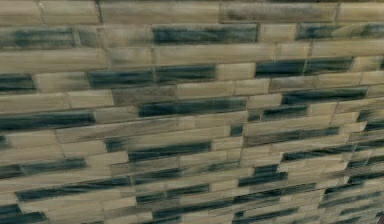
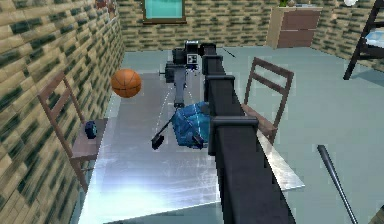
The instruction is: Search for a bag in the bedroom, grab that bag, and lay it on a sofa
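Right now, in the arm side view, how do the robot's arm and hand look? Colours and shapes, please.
The arm is a dark, almost black square bar with flat faces. At its far end sits the hand: a dark blocky body with thin dark fingers that end in small dark tips. Small pale patches show beside the body; their marks are too small to tell.

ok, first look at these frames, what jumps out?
The dark arm cuts up the arm side view over a shiny grey table, with a crumpled blue bundle, possibly the bag, on the tabletop right beside it. An orange basketball sits toward the table's far left corner. The forward view faces a brick wall at close range.
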